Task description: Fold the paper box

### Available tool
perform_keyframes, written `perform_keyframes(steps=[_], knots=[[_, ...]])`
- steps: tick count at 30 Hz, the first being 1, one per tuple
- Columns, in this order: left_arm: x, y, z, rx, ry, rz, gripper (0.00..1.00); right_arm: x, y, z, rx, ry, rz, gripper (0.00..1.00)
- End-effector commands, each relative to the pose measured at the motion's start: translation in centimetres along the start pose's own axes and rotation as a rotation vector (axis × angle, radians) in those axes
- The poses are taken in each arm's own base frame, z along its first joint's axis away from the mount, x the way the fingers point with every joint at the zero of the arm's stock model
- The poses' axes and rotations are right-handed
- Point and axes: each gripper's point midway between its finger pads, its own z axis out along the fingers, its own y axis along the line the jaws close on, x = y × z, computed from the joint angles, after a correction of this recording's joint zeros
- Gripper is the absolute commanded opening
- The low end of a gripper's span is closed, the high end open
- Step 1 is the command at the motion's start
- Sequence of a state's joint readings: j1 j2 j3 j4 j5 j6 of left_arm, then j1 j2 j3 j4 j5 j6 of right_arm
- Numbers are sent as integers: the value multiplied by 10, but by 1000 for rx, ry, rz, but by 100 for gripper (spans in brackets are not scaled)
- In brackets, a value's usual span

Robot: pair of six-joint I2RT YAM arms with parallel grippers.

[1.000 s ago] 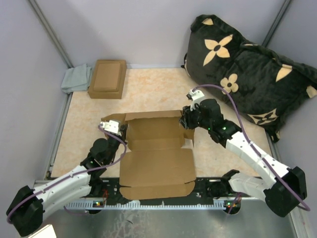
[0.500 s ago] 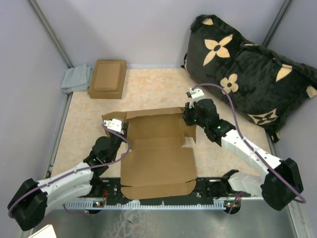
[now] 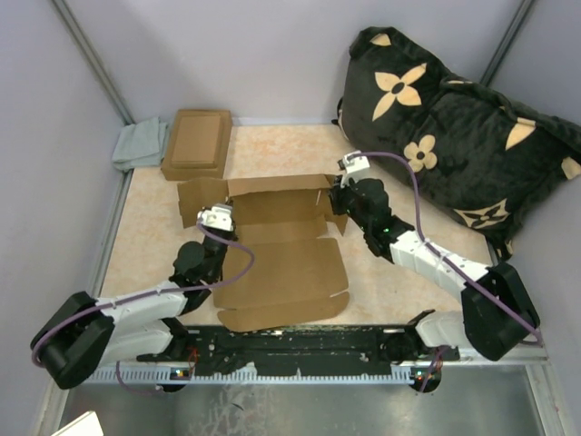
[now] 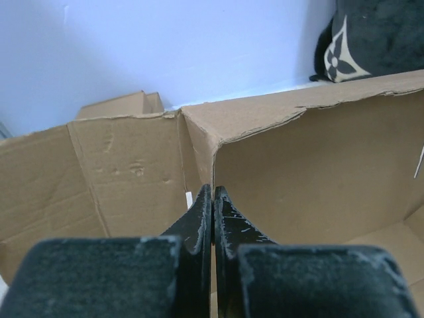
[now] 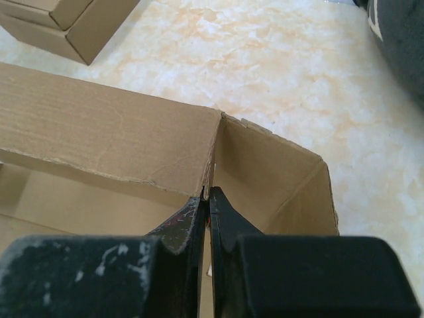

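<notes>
The left fingers (image 4: 197, 222) and right fingers (image 5: 225, 222) pinch rear corners of the shallow tan cardboard box (image 3: 281, 272), which uneven pulling could tear

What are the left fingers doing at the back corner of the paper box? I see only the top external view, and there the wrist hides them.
Observer: In the left wrist view the left fingers are shut. Their tips are at the corner crease of the paper box, where the standing back wall meets the end flap. I cannot tell whether cardboard is between them.
Operator: And how are the right fingers at the other corner?
Observer: In the right wrist view the right fingers are shut on that back corner, and the wall's edge runs down between their tips.
</notes>
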State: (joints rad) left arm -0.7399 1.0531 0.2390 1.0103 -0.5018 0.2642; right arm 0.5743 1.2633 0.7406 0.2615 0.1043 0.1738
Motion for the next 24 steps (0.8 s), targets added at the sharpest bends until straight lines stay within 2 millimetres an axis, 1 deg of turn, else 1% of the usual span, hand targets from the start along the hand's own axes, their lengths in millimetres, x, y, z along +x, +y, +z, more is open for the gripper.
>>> perform_keyframes(steps=[1, 3, 5, 8, 12, 15, 17, 21, 23, 24], knots=[[-42, 15, 13, -102, -183, 33, 0, -46, 13, 20, -35, -153, -25, 6], [-33, 12, 14, -102, -173, 45, 0, -40, 16, 26, -49, -134, -27, 8], [-21, 9, 12, -94, -147, 26, 0, -35, 19, 26, -68, -121, -28, 12], [-8, 12, 3, -97, -125, -20, 0, -30, 24, 19, -103, -109, -34, 24], [1, 19, -7, -119, -112, -47, 0, -30, 29, 3, -141, -94, -45, 43], [7, 23, -16, -128, -104, -71, 0, -33, 32, -14, -164, -95, -37, 52], [9, 25, -21, -130, -107, -88, 0, -40, 32, -29, -170, -121, -31, 57], [16, 24, -25, -118, -100, -93, 0, -55, 19, -55, -118, -187, -25, 64], [18, 21, -24, -106, -97, -98, 0, -60, 5, -63, -49, -224, -28, 67], [20, 20, -24, -101, -93, -101, 0, -58, -5, -64, 1, -231, -23, 67]])
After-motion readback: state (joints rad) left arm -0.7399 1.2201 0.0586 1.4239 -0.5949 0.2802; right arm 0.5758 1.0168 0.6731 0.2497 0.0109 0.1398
